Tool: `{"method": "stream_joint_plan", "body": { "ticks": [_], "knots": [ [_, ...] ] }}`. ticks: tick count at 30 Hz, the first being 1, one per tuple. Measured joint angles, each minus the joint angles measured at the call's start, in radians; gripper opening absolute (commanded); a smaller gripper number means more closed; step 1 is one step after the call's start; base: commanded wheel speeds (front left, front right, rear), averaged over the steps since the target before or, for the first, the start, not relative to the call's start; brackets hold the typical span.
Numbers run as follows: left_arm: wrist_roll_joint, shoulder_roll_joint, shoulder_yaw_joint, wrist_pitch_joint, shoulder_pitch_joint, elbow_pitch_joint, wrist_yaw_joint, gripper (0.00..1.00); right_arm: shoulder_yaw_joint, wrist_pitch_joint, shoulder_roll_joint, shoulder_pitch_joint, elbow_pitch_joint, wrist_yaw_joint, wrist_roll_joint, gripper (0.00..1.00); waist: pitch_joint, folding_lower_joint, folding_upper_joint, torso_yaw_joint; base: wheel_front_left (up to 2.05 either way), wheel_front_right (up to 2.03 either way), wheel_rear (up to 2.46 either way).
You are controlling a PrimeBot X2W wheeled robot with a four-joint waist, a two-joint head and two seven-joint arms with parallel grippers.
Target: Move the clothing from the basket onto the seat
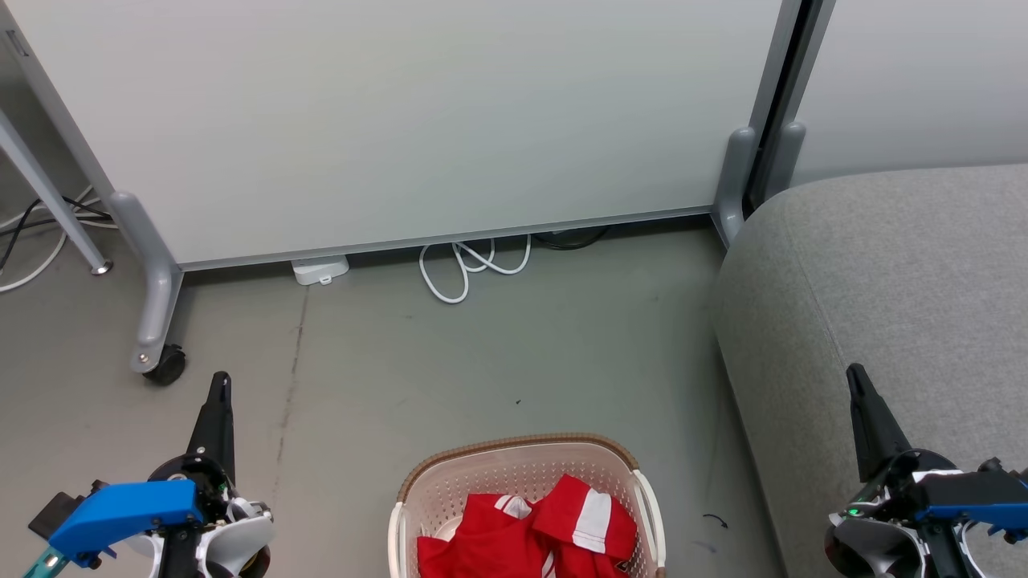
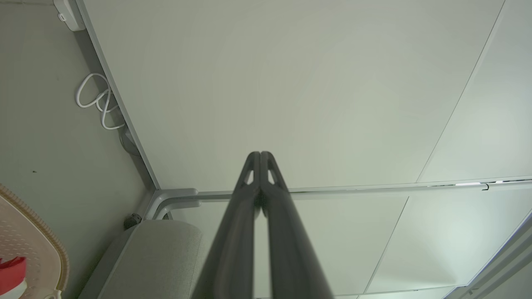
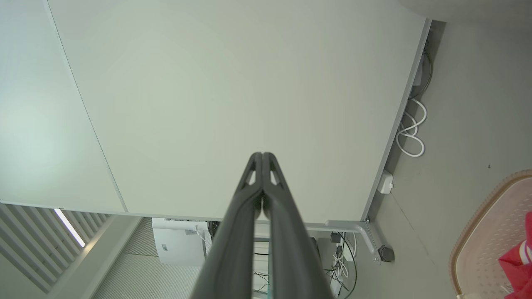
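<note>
Red clothing (image 1: 534, 534) with white stripes lies crumpled inside the cream basket (image 1: 450, 474), which stands on the floor at the bottom centre of the head view. The grey seat (image 1: 891, 273) fills the right side. My left gripper (image 1: 219, 385) is at the lower left, shut and empty, well to the left of the basket. My right gripper (image 1: 856, 377) is at the lower right over the seat, shut and empty. The left wrist view catches the basket (image 2: 25, 241), a bit of red clothing (image 2: 10, 268) and a seat corner (image 2: 153, 257); the right wrist view has the basket (image 3: 486, 232) and clothing (image 3: 517, 263).
A white partition panel (image 1: 401, 120) on castered grey feet (image 1: 165, 365) stands behind the basket. A white cable (image 1: 470, 269) and a small white box (image 1: 320, 269) lie on the floor at its base. Bare grey floor (image 1: 482, 361) lies between panel and basket.
</note>
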Motion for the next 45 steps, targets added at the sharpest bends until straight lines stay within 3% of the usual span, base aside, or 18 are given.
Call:
{"method": "stream_joint_plan", "body": {
  "ticks": [17, 18, 21, 22, 23, 34, 45],
  "knots": [
    [0.000, 0.000, 0.000, 0.000, 0.000, 0.000, 0.000, 0.00, 0.000, 0.000, 0.000, 0.000, 0.000, 0.000, 0.000, 0.00, 0.000, 0.0000, 0.0000, 0.000, 0.00, 0.00, 0.00],
    [0.000, 0.000, 0.000, -0.001, 0.003, 0.006, 0.000, 1.00, 0.001, 0.000, 0.001, 0.003, 0.004, 0.000, 0.000, 1.00, 0.000, 0.0000, 0.0000, 0.000, 0.00, 0.00, 0.00],
    [0.000, -0.006, -0.001, -0.001, 0.036, 0.034, 0.000, 1.00, 0.003, 0.000, 0.005, 0.029, 0.033, -0.001, 0.000, 1.00, 0.000, 0.0000, 0.0000, 0.000, 0.00, 0.00, 0.00],
    [0.000, -0.008, -0.002, -0.001, 0.048, 0.044, 0.000, 0.00, 0.003, 0.000, 0.006, 0.037, 0.042, -0.002, 0.000, 0.00, 0.000, 0.0000, 0.0000, 0.000, 0.00, 0.00, 0.00],
    [0.000, -0.010, -0.002, -0.002, 0.060, 0.054, 0.000, 1.00, 0.004, 0.000, 0.007, 0.046, 0.051, -0.002, 0.000, 1.00, 0.000, 0.0000, 0.0000, 0.000, 0.00, 0.00, 0.00],
    [0.052, -0.013, -0.040, -0.053, 0.075, 0.053, 0.007, 1.00, 0.039, -0.051, 0.008, 0.058, 0.042, -0.002, -0.051, 1.00, 0.000, 0.0000, 0.0000, 0.000, 0.00, 0.00, 0.00],
    [0.266, -0.012, -0.082, -0.100, 0.075, 0.022, 0.044, 1.00, 0.047, -0.100, 0.008, 0.058, 0.026, -0.002, -0.297, 1.00, 0.001, 0.0000, 0.0000, 0.000, 0.00, 0.00, 0.00]
  ]
}}
